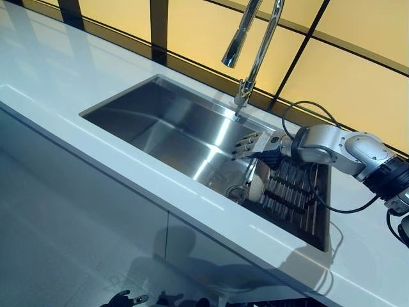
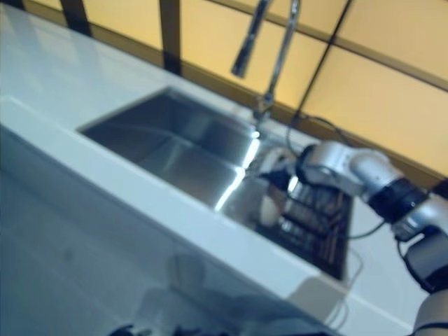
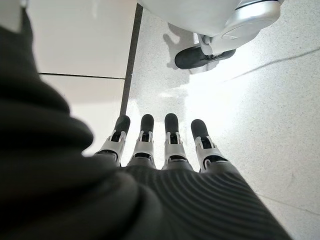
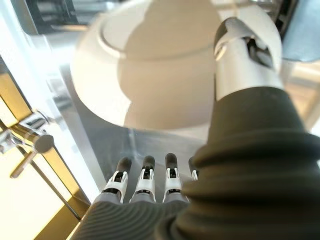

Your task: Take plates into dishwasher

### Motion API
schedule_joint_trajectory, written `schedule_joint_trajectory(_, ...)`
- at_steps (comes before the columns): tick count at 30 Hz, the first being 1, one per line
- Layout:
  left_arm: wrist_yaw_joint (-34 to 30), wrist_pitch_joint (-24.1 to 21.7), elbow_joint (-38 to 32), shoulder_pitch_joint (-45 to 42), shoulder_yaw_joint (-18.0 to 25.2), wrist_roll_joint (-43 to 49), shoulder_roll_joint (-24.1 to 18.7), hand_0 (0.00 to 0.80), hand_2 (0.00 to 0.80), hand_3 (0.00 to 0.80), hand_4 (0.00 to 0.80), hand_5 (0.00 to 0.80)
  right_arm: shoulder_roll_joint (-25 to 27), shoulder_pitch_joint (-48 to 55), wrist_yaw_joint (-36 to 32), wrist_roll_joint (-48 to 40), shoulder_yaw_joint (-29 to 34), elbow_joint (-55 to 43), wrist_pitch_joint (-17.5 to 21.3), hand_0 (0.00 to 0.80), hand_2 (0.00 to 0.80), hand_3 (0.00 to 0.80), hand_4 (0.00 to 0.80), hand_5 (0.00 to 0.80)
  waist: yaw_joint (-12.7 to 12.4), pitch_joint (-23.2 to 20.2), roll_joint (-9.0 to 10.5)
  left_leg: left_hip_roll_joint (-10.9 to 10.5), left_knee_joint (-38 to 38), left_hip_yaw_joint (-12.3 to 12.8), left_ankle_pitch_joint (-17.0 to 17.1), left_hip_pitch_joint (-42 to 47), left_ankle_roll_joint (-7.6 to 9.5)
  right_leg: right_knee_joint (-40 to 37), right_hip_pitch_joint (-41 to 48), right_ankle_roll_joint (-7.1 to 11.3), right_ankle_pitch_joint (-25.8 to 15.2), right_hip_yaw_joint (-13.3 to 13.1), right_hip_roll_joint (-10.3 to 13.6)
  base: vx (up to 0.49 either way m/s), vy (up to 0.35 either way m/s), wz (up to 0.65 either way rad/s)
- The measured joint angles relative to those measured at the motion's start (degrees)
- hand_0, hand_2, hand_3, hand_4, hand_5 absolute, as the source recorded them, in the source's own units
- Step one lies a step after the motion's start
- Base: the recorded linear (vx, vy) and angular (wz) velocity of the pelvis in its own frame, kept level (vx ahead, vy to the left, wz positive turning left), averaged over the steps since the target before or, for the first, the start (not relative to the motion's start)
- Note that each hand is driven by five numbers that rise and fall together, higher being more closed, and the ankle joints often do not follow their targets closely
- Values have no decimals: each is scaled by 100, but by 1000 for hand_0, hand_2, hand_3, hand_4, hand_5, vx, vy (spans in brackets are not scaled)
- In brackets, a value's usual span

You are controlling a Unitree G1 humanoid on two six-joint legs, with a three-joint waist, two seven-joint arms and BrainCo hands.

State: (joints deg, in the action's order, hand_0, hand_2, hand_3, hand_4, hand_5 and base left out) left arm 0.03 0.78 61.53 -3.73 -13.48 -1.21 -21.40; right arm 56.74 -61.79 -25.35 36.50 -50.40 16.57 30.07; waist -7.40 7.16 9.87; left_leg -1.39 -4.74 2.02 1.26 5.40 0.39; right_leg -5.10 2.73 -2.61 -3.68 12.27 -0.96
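Steel sink (image 1: 160,121) holds rack (image 1: 294,195), white plate (image 4: 150,75); right hand (image 1: 252,146) fingers straight above.

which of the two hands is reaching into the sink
The right hand, fingers straight, stretched over the sink just above the pale plate by the rack. The left hand hangs low over the floor.

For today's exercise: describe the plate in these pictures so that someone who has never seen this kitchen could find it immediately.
Start at the steel sink set in the white counter. At its right end lies a dark slatted rack; the plate stands on edge at the rack's left side, below the right hand. It is the only pale round thing there.
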Motion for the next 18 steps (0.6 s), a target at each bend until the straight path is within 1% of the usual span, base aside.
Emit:
schedule_joint_trajectory(11, 3, 0, -2, 17, 2, -2, -1, 0, 0, 0, 0, 0, 0, 4, 2, 85, 0, 72, 10, 0, 0, 0, 0, 0, 0, 61, 6, 0, 2, -29, 11, 2, -2, 0, 9, 0, 0, 33, 2, -2, -1, 1)
schedule_joint_trajectory(18, 3, 6, -58, 33, 2, -2, -10, 0, 0, 0, 0, 0, 0, 20, 21, 232, 1, 295, 10, 0, 0, 0, 0, 0, -1, 97, 7, 1, 2, -50, 22, -8, -4, 0, 6, 0, 0, 56, 3, -1, -2, 1)
